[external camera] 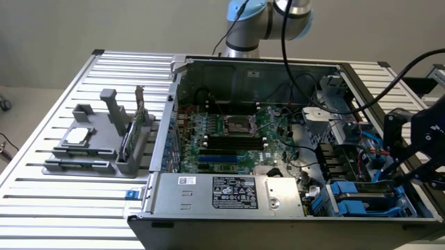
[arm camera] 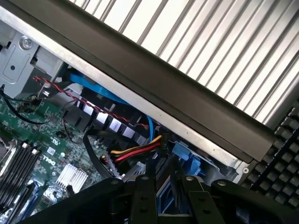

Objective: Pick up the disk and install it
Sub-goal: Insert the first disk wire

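Gripper: your black gripper (arm camera: 167, 181) hangs low over the drive bay in the case's corner, at the exterior view's lower right. You cannot tell whether it is clamped on anything or merely astride it.
Disk: the disk (external camera: 364, 194), grey in its blue carrier, sits at that bay, right by the gripper.
Cable risk: a red, yellow and black cable bundle (arm camera: 135, 151) runs just beside the gripper. Any sideways drift could hook it and pull a plug loose.
Jam risk: if the carrier goes in tilted, it could bind in the bay and the load would fall on its plastic frame.
Wall risk: the case wall (arm camera: 154, 81) stands close alongside, so a wide swing would strike it.
Count, at the bay: one gripper, one arm (external camera: 268, 21), and one disk you can be sure of. The blue plastic may be two carriers stacked; you cannot tell.
Count, in the case: one computer case (external camera: 278, 229), one labelled power supply (external camera: 226, 192), one motherboard (external camera: 268, 136).
Count, on the table: one slatted table (external camera: 62, 208) and one grey fixture (external camera: 90, 166). The fixture holds one square chip (external camera: 76, 136) and two green memory sticks (external camera: 129, 136), well apart from the gripper.
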`<state>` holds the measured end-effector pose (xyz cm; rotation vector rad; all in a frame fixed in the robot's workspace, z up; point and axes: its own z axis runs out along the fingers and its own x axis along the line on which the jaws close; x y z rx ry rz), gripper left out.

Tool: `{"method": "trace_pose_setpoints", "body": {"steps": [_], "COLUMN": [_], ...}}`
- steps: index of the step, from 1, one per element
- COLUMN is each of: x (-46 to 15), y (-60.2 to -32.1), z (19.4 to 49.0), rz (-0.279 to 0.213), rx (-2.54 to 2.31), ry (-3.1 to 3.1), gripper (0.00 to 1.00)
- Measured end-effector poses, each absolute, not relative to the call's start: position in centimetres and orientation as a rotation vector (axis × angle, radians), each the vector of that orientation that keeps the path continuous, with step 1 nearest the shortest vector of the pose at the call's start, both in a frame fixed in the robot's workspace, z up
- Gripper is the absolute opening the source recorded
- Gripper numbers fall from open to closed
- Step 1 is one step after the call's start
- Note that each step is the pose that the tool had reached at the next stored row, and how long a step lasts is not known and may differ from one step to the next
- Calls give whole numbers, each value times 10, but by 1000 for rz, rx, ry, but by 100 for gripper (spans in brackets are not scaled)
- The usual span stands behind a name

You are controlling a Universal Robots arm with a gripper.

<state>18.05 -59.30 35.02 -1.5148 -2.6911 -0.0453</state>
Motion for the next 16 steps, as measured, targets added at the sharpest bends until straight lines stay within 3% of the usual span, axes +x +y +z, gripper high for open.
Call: {"method": "trace_pose_setpoints", "body": {"steps": [16], "x": [190], "y": [-597], "z": [342], "rz": [-99], "rx": [-1532], "ry": [-2640], "gripper": [27]}}
